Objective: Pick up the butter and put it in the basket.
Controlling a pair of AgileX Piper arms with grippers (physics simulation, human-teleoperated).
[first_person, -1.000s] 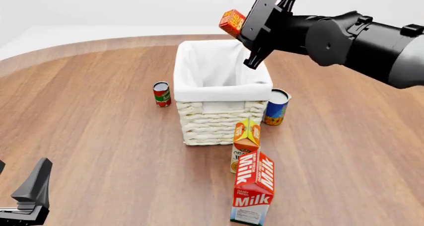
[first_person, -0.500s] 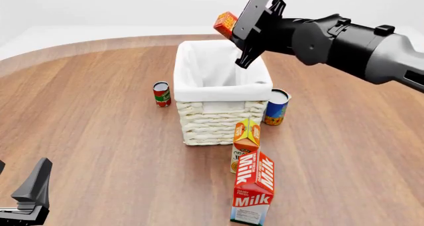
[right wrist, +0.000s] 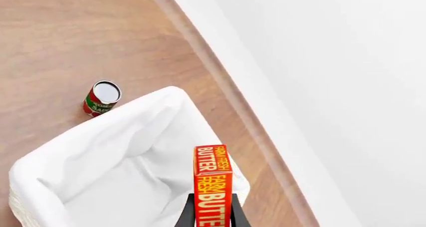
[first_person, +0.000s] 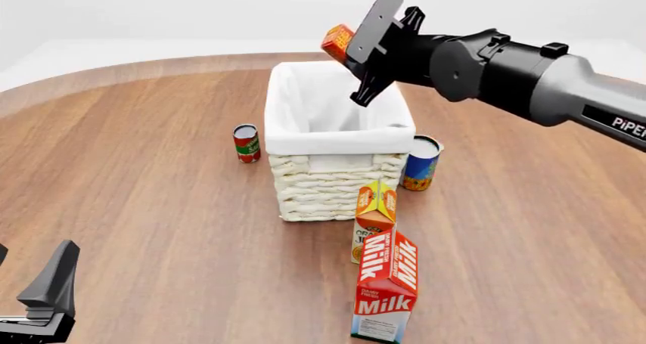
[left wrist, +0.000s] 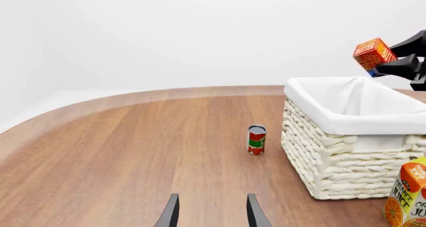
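The bench [first_person: 151, 208] is a broad wooden top, and the basket [first_person: 338, 174] stands near its middle, open side up with its liner folded over the rim so a drop from above would land inside. The right arm reaches in high over the far rim, holding the right tool [first_person: 341, 41] above the basket's back edge. Its fingers are closed on the butter [first_person: 337, 40], which is in the air and clear of the liner; judging by the right wrist view, the box [right wrist: 212, 184] hangs over the rim's far side, so I judge it needs carrying a little further inward before release. A milk carton [first_person: 386, 287] and juice carton [first_person: 374, 219] stand in front of the basket, with a can on each side. The left tool [left wrist: 210, 214] sits low near the bench, fingers apart and empty, out of the way
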